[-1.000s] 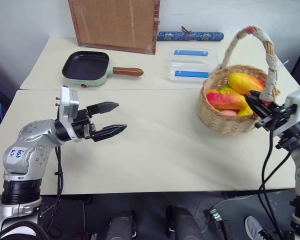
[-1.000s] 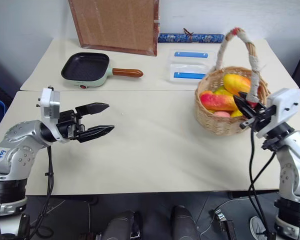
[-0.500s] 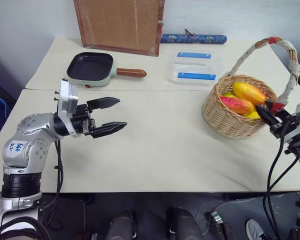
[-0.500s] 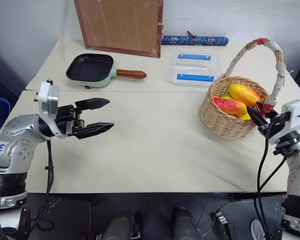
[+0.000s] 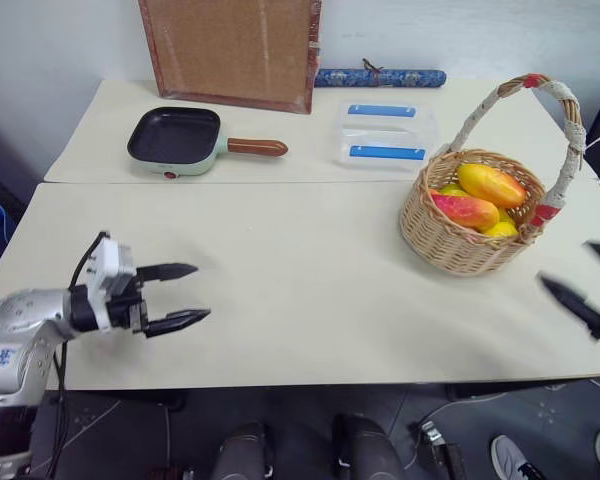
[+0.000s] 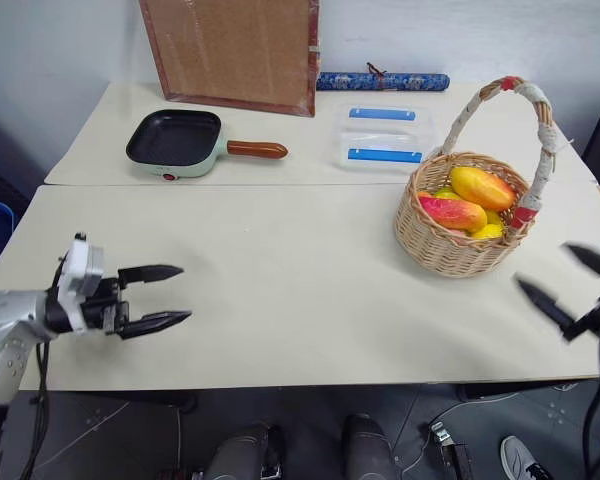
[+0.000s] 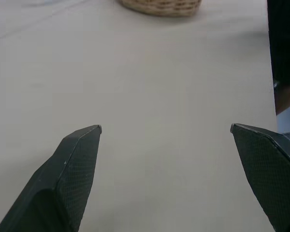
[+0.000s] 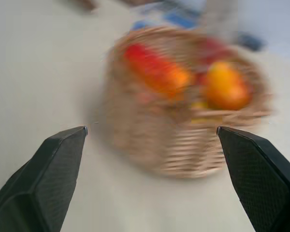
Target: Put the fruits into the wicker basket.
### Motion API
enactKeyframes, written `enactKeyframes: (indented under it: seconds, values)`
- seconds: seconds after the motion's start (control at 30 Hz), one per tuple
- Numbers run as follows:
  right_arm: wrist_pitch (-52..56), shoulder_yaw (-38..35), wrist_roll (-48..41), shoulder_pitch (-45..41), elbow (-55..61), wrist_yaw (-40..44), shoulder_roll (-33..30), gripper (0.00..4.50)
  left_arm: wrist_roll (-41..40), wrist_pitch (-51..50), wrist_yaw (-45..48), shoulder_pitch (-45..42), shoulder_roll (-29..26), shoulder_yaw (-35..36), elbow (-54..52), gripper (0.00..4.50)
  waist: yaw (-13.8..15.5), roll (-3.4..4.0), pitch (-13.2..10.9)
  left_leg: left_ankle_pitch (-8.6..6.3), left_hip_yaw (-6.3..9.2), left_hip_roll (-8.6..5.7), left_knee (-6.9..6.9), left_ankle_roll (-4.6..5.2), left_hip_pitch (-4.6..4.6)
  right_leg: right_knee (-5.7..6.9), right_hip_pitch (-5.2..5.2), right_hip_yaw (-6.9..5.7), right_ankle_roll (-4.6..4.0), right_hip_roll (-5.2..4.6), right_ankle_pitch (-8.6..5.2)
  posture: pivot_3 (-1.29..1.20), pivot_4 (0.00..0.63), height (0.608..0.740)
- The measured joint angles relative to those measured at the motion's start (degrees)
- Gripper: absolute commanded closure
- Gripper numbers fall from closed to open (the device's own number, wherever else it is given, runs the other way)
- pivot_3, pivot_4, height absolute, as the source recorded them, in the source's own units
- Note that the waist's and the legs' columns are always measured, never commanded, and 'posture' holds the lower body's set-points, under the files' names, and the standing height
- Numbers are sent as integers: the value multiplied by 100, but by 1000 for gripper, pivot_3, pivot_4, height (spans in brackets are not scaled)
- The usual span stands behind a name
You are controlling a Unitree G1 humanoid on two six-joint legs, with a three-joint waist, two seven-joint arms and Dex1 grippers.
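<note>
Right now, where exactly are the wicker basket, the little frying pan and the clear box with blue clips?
wicker basket point(image 5: 460, 245), left eye view, on its woven front wall.
frying pan point(image 5: 173, 134), left eye view, on its dark inside.
clear box point(image 6: 382, 140), right eye view, on its lid between the blue clips.

We are holding our left arm low at the near left, bent at the elbow, with the wrist turning the left gripper point(image 5: 185, 295) toward the right. Its two black fingers point(image 7: 70, 166) are standing wide apart with nothing between them. Our right gripper point(image 6: 570, 285) is showing at the near right edge, pointing up and to the left, its two fingers point(image 8: 48, 179) likewise spread wide and gripping nothing.
</note>
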State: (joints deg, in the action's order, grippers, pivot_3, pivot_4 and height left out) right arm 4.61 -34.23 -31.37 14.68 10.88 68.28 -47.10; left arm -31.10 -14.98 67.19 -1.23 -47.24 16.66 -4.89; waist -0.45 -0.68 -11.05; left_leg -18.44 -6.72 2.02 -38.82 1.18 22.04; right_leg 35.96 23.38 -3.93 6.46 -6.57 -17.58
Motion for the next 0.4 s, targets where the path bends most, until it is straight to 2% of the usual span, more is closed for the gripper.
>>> enactKeyframes:
  seconds: [0.1, 0.27, 0.4]
  values:
    - [-520, 790, 236, -272, -54, 549, 8, 37, 238, 373, -115, 454, 107, 57, -198, 0, 8, -1, 1, -5, -5, -6, -9, 7, -1, 3, 0, 5, 0, -12, 0, 0, 150, 740]
    - [-1400, 2082, 822, -1870, -1148, 681, 646, 37, 497, 810, -534, 1373, 494, 256, -757, 0, -58, -22, 13, -14, 3, 10, -12, -9, -3, 6, 1, 5, -2, -25, 1, 0, 150, 740]
    - [-1778, 2508, 1007, -2297, -1832, 694, 900, 37, 558, 961, -731, 1495, 580, 326, -912, 0, 49, -15, 16, -17, 17, 10, -13, -15, 0, 14, 2, -3, -6, -19, -1, 0, 150, 740]
